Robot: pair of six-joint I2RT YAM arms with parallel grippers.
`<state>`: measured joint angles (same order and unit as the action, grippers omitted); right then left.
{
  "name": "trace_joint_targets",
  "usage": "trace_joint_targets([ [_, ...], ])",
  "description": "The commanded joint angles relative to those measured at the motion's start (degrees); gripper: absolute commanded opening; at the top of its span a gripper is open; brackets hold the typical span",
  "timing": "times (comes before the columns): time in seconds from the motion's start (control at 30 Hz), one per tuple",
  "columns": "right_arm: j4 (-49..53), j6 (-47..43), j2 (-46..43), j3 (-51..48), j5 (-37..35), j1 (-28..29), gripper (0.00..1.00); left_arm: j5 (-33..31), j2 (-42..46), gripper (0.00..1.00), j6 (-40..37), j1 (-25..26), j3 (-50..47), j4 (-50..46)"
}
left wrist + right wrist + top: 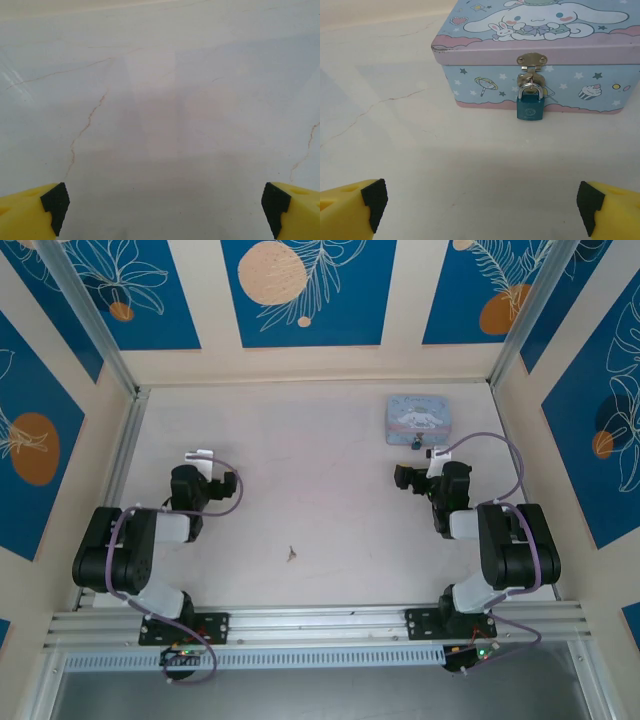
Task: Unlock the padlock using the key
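Padlock [530,106], teal, hangs from the hasp on the front of a pale blue cartoon tin [535,60] near the table's [330,480] far right corner. The key [291,554] lies alone towards the middle of the near edge, well apart from the tin. Both arms sit folded low. The right claw [480,206] gapes wide and empty, facing the padlock; the left claw [165,207] is equally wide over bare table.
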<state>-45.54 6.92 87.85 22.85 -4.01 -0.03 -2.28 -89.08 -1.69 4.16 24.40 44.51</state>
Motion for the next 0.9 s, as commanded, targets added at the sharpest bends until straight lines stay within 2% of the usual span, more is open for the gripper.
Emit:
trace_joint_targets([
  [0.0, -0.43, -1.38, -0.49, 1.26, 1.06, -0.31, 0.99, 1.44, -0.33, 1.0, -0.5, -1.0, 0.91, 0.14],
  [0.7, -0.63, -0.93, -0.68, 1.05, 2.59, -1.03, 0.99, 2.85, 1.46, 1.0, -1.03, -1.01, -0.9, 2.02],
  [0.77, 3.32, -0.04, -4.16, 1.85, -0.73, -0.74, 0.99, 4.47, 4.45, 0.99, -1.9, -0.96, 2.68, -7.69],
  [0.87, 19.7, 2.15, -11.63, 8.15, -4.19, -0.33, 0.99, 1.78, 8.34, 0.98, -0.4, -0.84, 10.69, -23.16],
])
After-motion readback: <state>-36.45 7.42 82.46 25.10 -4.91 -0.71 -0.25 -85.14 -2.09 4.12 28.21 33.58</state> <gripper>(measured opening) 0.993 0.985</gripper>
